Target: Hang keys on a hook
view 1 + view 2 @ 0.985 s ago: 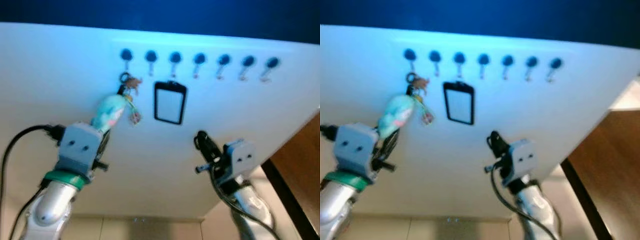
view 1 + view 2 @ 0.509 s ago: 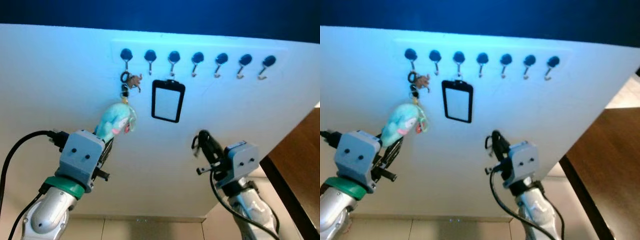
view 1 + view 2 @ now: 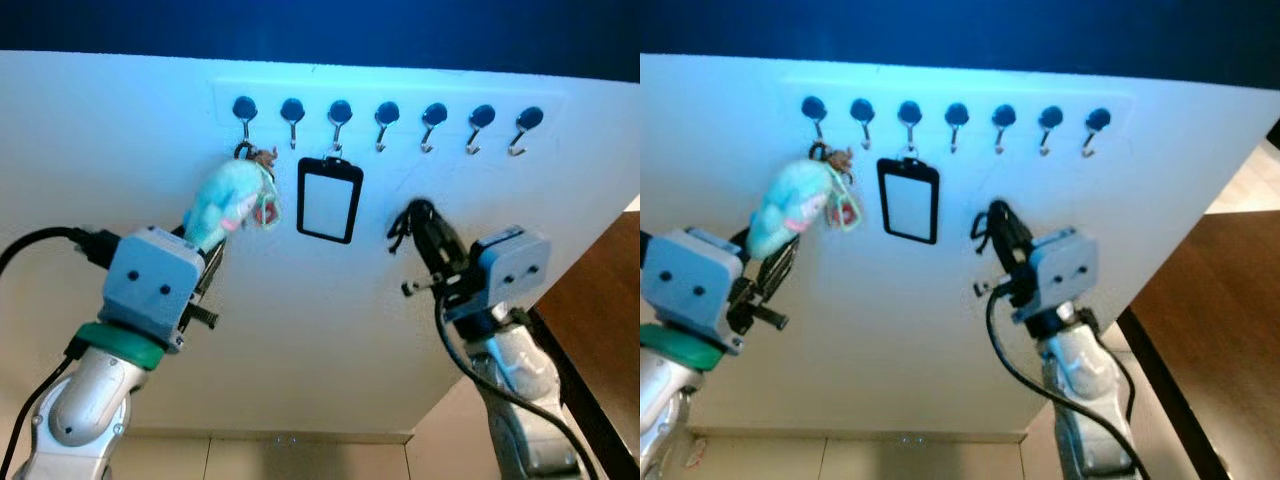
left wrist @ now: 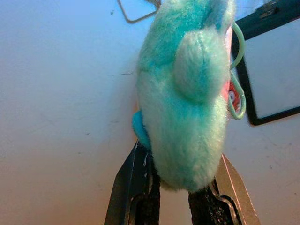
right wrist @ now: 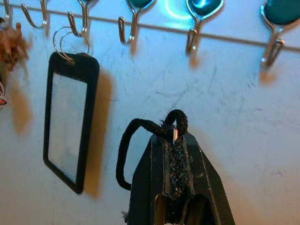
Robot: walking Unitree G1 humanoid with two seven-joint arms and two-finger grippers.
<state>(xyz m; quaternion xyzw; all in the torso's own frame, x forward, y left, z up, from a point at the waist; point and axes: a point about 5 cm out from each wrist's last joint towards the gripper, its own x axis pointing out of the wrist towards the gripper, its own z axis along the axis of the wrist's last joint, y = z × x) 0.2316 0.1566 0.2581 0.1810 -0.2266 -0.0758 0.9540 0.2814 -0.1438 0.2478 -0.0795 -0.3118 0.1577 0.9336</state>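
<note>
Left eye view is showing my left jaws (image 3: 207, 262) clenching the fluffy turquoise plush keychain (image 3: 226, 195) from below, lifting it so the metal key ring (image 3: 243, 150) at its top is sitting right at the leftmost of the seven blue-capped metal hooks (image 3: 243, 113) on the white wall panel (image 3: 120, 180). I am gripping the soft body, since it is giving a fuller purchase than the thin ring (whether the ring is seated on the hook, I cannot tell). Two hooks along, a black-framed clear badge holder (image 3: 329, 199) is hanging. My right jaws (image 3: 424, 240) are pinching a black braided cord loop (image 5: 140, 140) shut, holding it up just below the free hooks.
</note>
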